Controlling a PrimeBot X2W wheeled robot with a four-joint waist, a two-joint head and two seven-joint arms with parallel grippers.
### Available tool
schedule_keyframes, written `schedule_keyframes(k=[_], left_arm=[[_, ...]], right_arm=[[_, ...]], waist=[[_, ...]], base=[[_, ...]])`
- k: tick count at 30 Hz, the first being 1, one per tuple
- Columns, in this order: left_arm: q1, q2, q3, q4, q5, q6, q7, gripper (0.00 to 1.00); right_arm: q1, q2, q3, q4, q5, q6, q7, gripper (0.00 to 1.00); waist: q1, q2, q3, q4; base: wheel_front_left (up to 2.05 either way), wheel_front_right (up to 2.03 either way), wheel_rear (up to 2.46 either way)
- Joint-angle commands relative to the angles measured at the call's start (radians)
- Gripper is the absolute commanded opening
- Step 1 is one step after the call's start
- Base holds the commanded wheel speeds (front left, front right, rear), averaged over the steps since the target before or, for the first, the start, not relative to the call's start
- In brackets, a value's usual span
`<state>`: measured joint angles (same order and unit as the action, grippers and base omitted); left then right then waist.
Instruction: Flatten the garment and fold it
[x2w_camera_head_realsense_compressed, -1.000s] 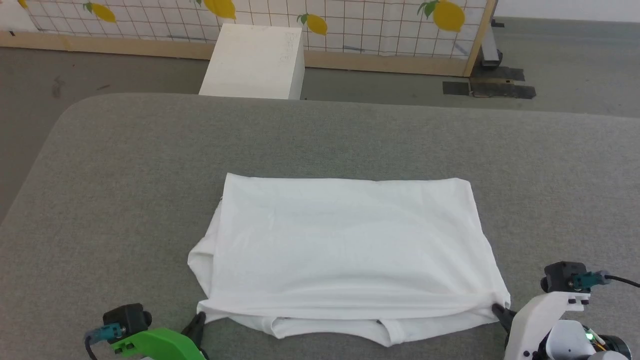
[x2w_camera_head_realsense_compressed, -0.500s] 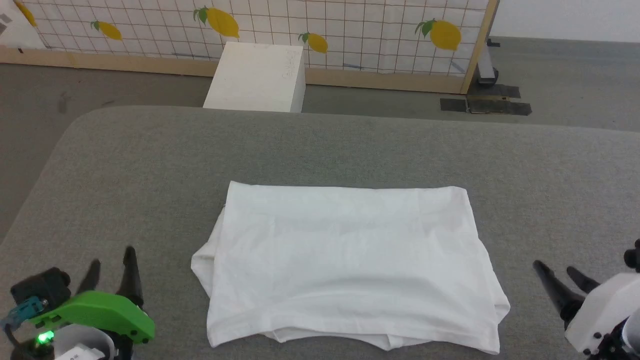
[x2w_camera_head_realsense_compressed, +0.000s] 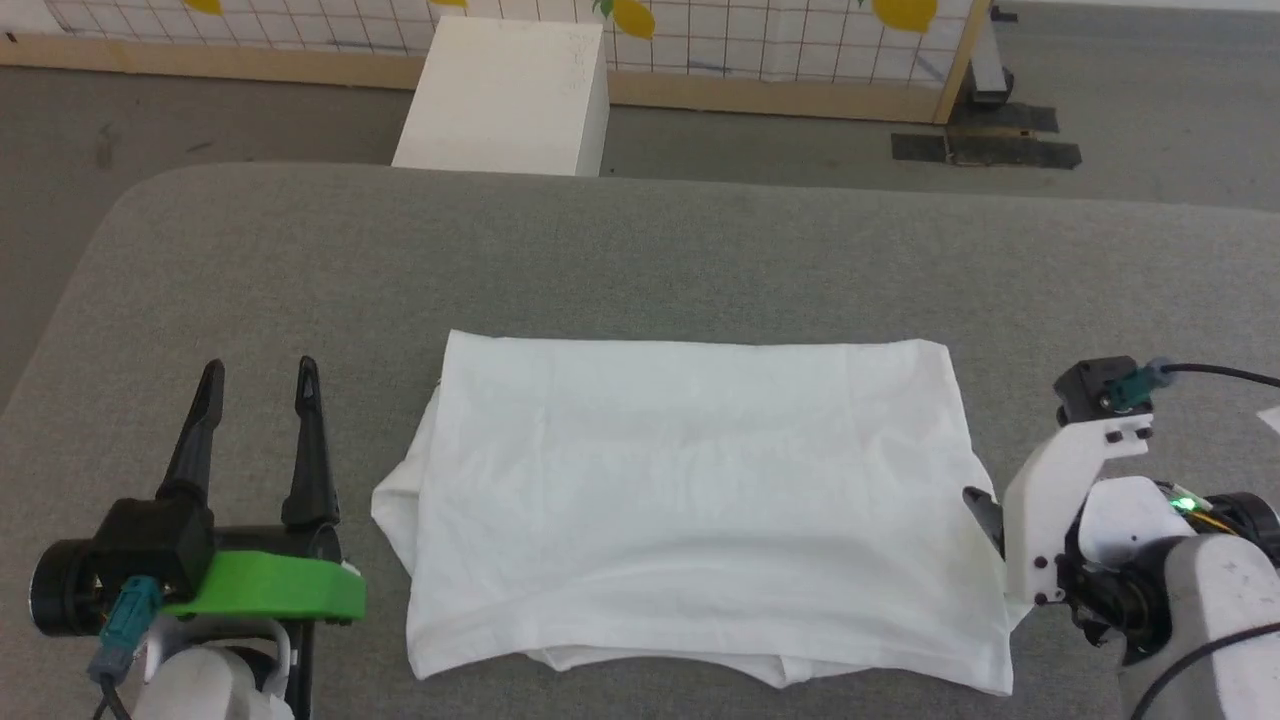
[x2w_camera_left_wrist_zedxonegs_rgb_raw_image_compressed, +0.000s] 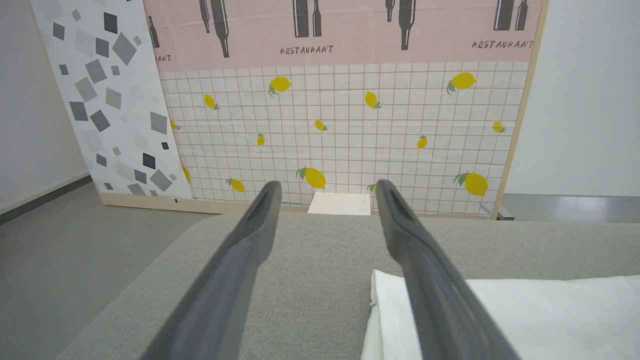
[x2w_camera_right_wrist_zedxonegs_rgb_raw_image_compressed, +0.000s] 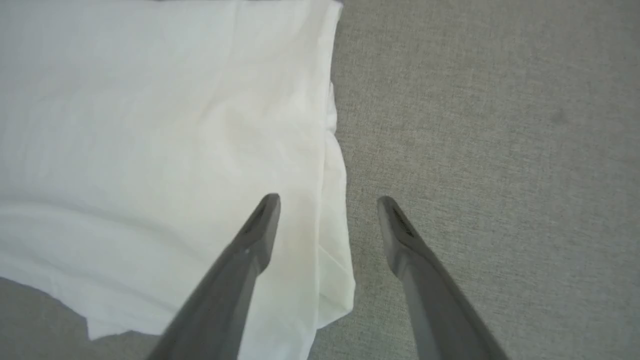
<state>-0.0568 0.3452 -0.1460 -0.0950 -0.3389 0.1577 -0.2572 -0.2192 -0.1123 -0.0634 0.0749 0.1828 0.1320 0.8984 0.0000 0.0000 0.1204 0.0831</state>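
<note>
Now: both grippers empty, garment folded.

Nearest: the garment (x2w_camera_head_realsense_compressed: 700, 500) lies as a white rectangle in the middle of the grey padded table (x2w_camera_head_realsense_compressed: 640, 250), towards its near side. Its upward face is plain white. An under layer pokes out along the near edge, and the left edge bulges in a loose fold. The far edge is straight; an under layer bulges out along the right edge.

Left gripper (x2w_camera_head_realsense_compressed: 259, 372): jaws spread wide, holding nothing, fingers pointing away over bare table just beside the garment's left edge, apart from it.

Right gripper (x2w_camera_right_wrist_zedxonegs_rgb_raw_image_compressed: 327, 200): jaws spread wide, holding nothing. It straddles the garment's right edge, one finger over cloth and the other over bare table. Contact with the cloth: cannot tell.

Room: bare grey table lies open left, right and beyond the garment. The table's far left corner is rounded.

Beyond the far edge: grey floor (x2w_camera_head_realsense_compressed: 150, 130), and a white box (x2w_camera_head_realsense_compressed: 505, 95) standing before a wood-framed panel (x2w_camera_left_wrist_zedxonegs_rgb_raw_image_compressed: 350, 125) of grid squares and lemons. Dark patches (x2w_camera_head_realsense_compressed: 985, 150) lie on the floor at the frame's right foot.

Farthest: the pink band (x2w_camera_left_wrist_zedxonegs_rgb_raw_image_compressed: 350, 30) above the grid reads "RESTAURANT" twice, among bottle silhouettes.
</note>
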Motion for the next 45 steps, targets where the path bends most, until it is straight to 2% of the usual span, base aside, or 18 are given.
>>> schedule_keyframes(k=[1, 5, 10, 11, 12, 14, 17, 22, 26, 29, 33, 39, 42, 45], left_arm=[[-0.013, -0.016, 0.011, -0.005, 0.018, -0.013, -0.004, 1.00], [-0.013, -0.062, 0.034, -0.001, 0.044, -0.048, -0.004, 1.00], [-0.010, -0.104, 0.063, 0.020, 0.067, -0.087, -0.004, 1.00], [-0.010, -0.112, 0.070, 0.023, 0.073, -0.095, -0.004, 1.00], [-0.010, -0.119, 0.075, 0.025, 0.077, -0.100, -0.004, 1.00], [-0.006, -0.136, 0.092, 0.033, 0.080, -0.110, -0.004, 1.00], [-0.001, -0.153, 0.112, 0.042, 0.093, -0.124, -0.004, 1.00], [0.006, -0.176, 0.135, 0.050, 0.115, -0.143, -0.004, 1.00], [0.010, -0.189, 0.147, 0.056, 0.128, -0.160, -0.004, 1.00], [0.013, -0.196, 0.156, 0.063, 0.134, -0.171, -0.004, 1.00], [0.021, -0.207, 0.170, 0.067, 0.139, -0.179, -0.004, 1.00], [0.041, -0.217, 0.193, 0.064, 0.150, -0.187, -0.004, 1.00], [0.045, -0.222, 0.197, 0.064, 0.156, -0.192, -0.005, 1.00], [0.044, -0.229, 0.196, 0.066, 0.160, -0.197, -0.005, 1.00]], right_arm=[[-0.030, -0.011, 0.023, 0.040, -0.025, -0.001, -0.009, 1.00], [-0.068, -0.024, 0.081, 0.147, -0.055, -0.001, -0.022, 1.00], [-0.083, -0.023, 0.121, 0.246, -0.024, -0.001, -0.002, 1.00], [-0.086, -0.020, 0.116, 0.259, -0.010, -0.001, 0.006, 0.36], [-0.087, -0.020, 0.118, 0.264, 0.004, -0.001, 0.012, 0.00], [-0.090, -0.025, 0.101, 0.268, 0.037, -0.001, 0.014, 0.00], [-0.087, -0.067, 0.055, 0.253, 0.049, -0.001, 0.013, 0.00], [-0.068, -0.152, -0.066, 0.224, 0.006, -0.001, 0.022, 0.00], [-0.057, -0.186, -0.157, 0.216, -0.045, -0.001, 0.042, 0.00], [-0.049, -0.189, -0.184, 0.191, -0.065, -0.001, 0.057, 0.00], [-0.026, -0.208, -0.150, 0.097, -0.040, -0.001, 0.099, 0.00], [0.023, -0.246, -0.045, -0.146, 0.072, -0.001, 0.221, 0.00], [0.032, -0.248, 0.012, -0.260, 0.132, -0.001, 0.264, 0.00], [0.023, -0.230, 0.076, -0.321, 0.166, -0.001, 0.277, 0.00]], waist=[[0.0000, 0.0000, 0.036, 0.018], [0.0000, 0.0000, 0.063, 0.031], [0.0000, 0.0000, 0.078, 0.034], [0.0000, 0.0000, 0.079, 0.034], [0.0000, 0.0000, 0.078, 0.033], [0.0000, 0.0000, 0.069, 0.028], [0.0000, 0.0000, 0.056, 0.022], [0.0000, 0.0000, 0.040, 0.017], [0.0000, 0.0000, 0.037, 0.016], [0.0000, 0.0000, 0.029, 0.015], [0.0000, 0.0000, 0.010, 0.014], [0.0000, 0.0000, -0.012, 0.002], [0.0000, 0.0000, -0.017, 0.000], [0.0000, 0.0000, -0.018, 0.004]], base=[[0.00, 0.00, 0.00], [0.00, 0.00, 0.00], [0.00, 0.00, 0.00], [0.00, 0.00, 0.00], [0.00, 0.00, 0.00], [0.00, 0.00, 0.00], [0.00, 0.00, 0.00], [0.00, 0.00, 0.00], [0.00, 0.00, 0.00], [0.00, 0.00, 0.00], [0.00, 0.00, 0.00], [0.00, 0.00, 0.00], [0.00, 0.00, 0.00], [0.00, 0.00, 0.00]])
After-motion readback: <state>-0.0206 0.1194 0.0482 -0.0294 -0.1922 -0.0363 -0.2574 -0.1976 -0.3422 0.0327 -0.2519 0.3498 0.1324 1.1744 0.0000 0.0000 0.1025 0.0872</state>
